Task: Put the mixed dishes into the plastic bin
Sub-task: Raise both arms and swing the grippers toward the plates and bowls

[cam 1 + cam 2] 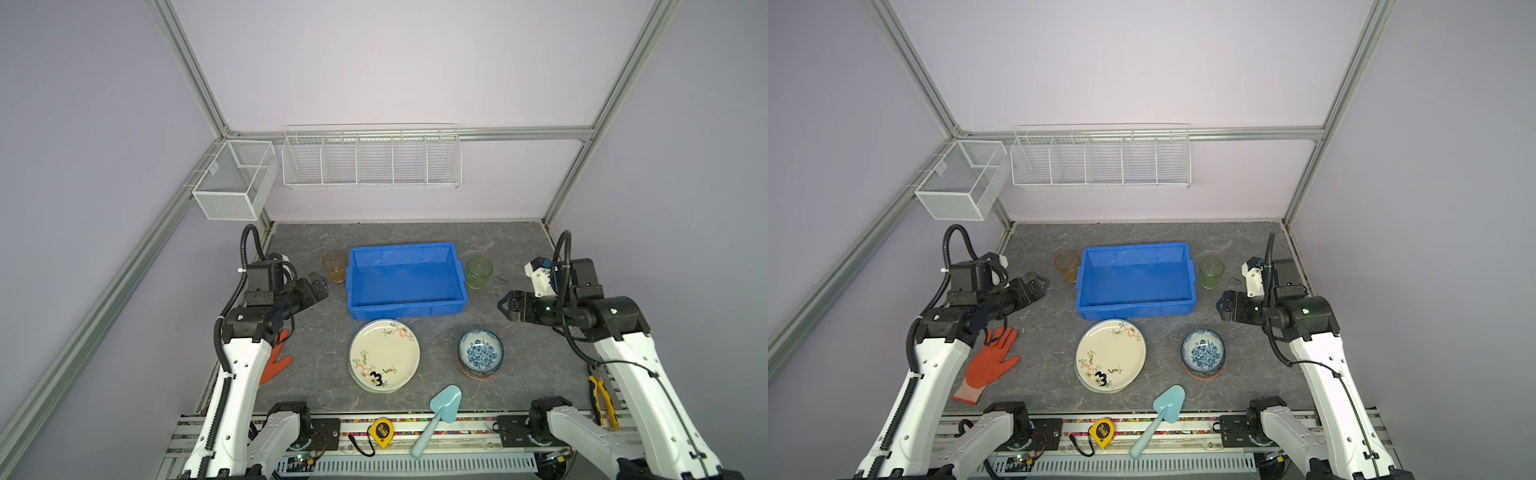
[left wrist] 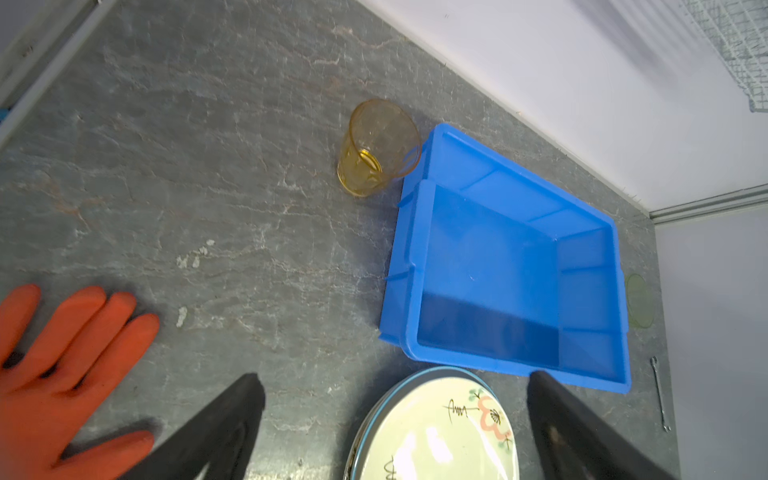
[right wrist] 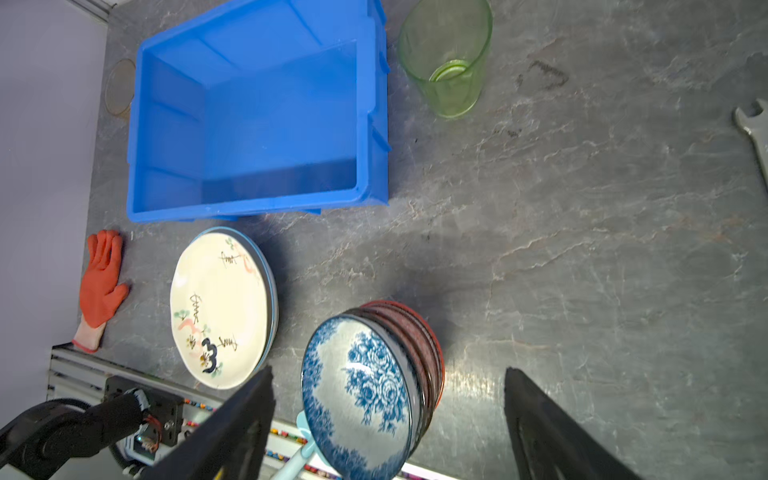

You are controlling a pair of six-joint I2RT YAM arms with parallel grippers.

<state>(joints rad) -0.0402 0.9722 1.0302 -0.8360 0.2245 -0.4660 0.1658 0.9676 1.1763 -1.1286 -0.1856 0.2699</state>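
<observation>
We see white shells with small round holes on the long links of the left arm (image 1: pixel 239 374) and right arm (image 1: pixel 631 374), with black housings at the joints. A black ribbed hose (image 1: pixel 248 241) loops above each wrist. The left claw (image 1: pixel 321 284) and right claw (image 1: pixel 503 306) are black, with wedge-shaped fingers (image 3: pixel 232 428). White camera mounts (image 1: pixel 537 276) sit behind them.

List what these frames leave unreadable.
- Lower plates, under the cream plate: only rims show in any view.
- Lower bowls, under the blue bowl: insides covered, count unclear.
- Green cup, left wrist view: mostly behind the blue bin's wall.
- Wrench, right wrist view: cut by the frame edge.
</observation>
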